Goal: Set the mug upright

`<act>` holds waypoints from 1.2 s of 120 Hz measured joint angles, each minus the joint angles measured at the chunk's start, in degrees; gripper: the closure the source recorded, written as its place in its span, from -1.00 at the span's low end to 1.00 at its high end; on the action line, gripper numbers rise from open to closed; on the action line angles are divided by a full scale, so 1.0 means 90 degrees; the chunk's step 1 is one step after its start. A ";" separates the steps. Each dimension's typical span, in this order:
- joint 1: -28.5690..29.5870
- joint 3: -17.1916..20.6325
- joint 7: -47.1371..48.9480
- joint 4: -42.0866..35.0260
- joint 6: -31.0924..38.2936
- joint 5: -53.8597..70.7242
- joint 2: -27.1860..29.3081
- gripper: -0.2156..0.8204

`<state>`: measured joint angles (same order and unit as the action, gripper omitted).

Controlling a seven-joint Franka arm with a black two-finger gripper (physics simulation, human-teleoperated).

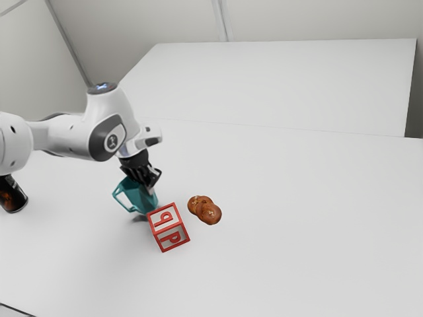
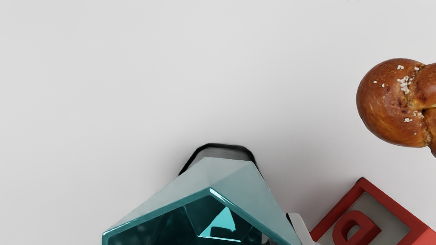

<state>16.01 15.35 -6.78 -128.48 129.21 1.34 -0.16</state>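
Exterior view: reaching in from the left over the table [image 1: 297, 218], gripping the mug [image 1: 137, 196] from above with the gripper [image 1: 150, 188]. Lies directly below the hand, mouth toward it, base toward the table, handle toward the exterior view's left. Sits just beside the block [image 1: 168, 228], near the pretzel [image 1: 205, 209], well apart from the can [image 1: 12, 194].

Wrist view: looking down into the open mouth, with the base farther off than the rim. Shows one finger [image 2: 300, 229] against the wall's outside, on the block's side, and a sliver of the other inside; clenched, by the look of it, across that wall. Runs, on its long axis, roughly from hand down to table. Cannot tell any last lean, nor flat contact under the base. Fits both a mug part-way through righting and one ready for release; turns, as judged, on squaring that axis to the table.
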 joint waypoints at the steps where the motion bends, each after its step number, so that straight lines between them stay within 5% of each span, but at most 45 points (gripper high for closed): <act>1: 0.0001 0.0002 0.0007 0.0001 0.0004 0.0001 -0.0007 0.93; 52: -0.0015 0.0004 0.0248 0.0015 0.0171 0.0096 -0.0305 0.92; 76: -0.0017 0.0003 0.0259 0.0015 0.0198 0.0175 -0.0257 0.33; 105: -0.0026 0.0003 0.0260 0.0048 0.0203 0.0187 -0.0086 -0.16; 144: -0.0037 0.0011 0.0265 0.0515 -0.0305 0.0007 0.0522 -0.46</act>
<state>15.68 15.45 -4.40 -123.85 126.47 1.41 4.54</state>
